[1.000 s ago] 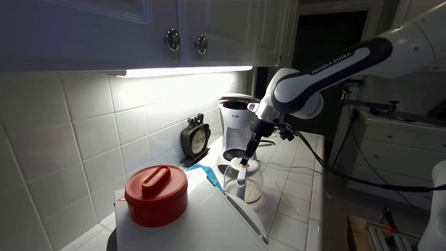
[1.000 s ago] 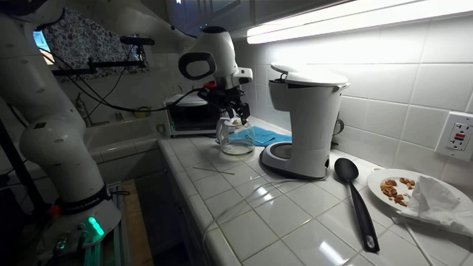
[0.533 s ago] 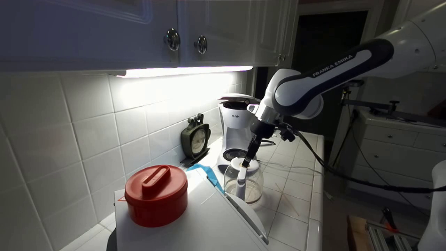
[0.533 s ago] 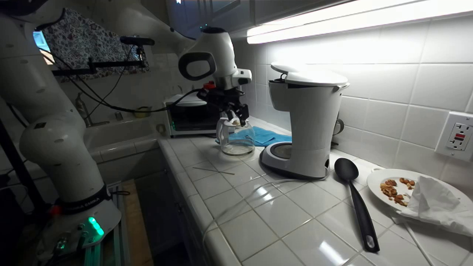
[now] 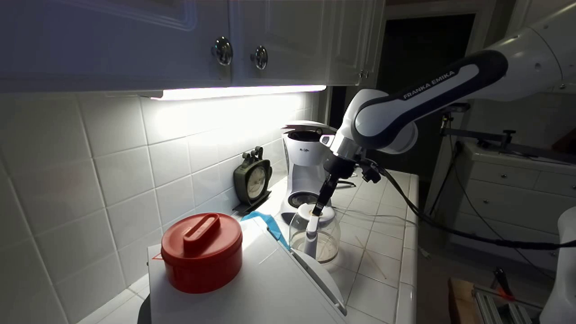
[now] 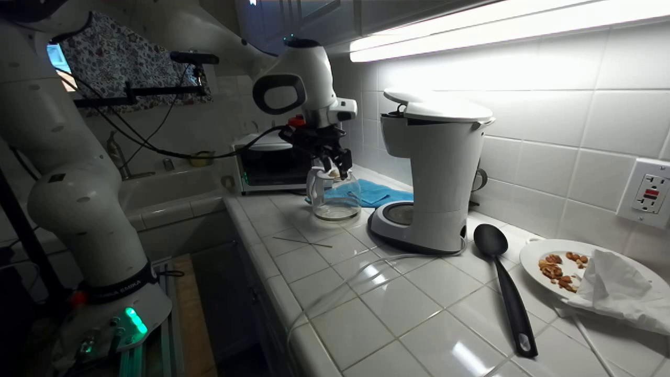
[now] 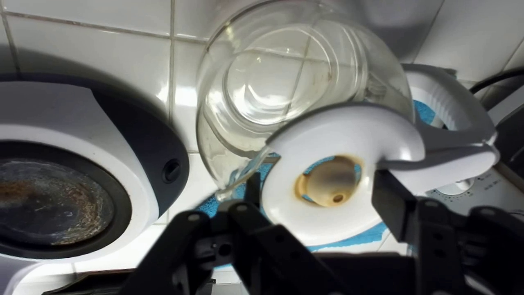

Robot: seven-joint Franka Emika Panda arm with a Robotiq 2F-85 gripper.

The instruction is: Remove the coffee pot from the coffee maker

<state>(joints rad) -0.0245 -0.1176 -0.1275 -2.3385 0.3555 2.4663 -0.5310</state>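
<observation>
Clear glass coffee pot [image 7: 282, 90], upright on the white tiled counter [image 6: 361, 324], just beside the coffee maker [image 6: 439, 183].

The gripper [image 7: 320, 192] straddles the pot's white lid [image 7: 333, 180], its jaws standing apart, one close to each edge; whether they press on it I cannot tell. A blue cloth [image 6: 374, 195] lies near the pot. The coffee maker's hotplate [image 7: 53, 200] is stained brown, its top cover [image 6: 447, 109] partly raised. A red lidded container [image 5: 202, 256] sits on the toaster oven [image 5: 270, 292]. A black serving spoon [image 6: 507, 288] lies beside the coffee maker, near a white plate [image 6: 528, 256] of walnuts [image 6: 550, 269] and crumpled paper [image 6: 623, 288].
</observation>
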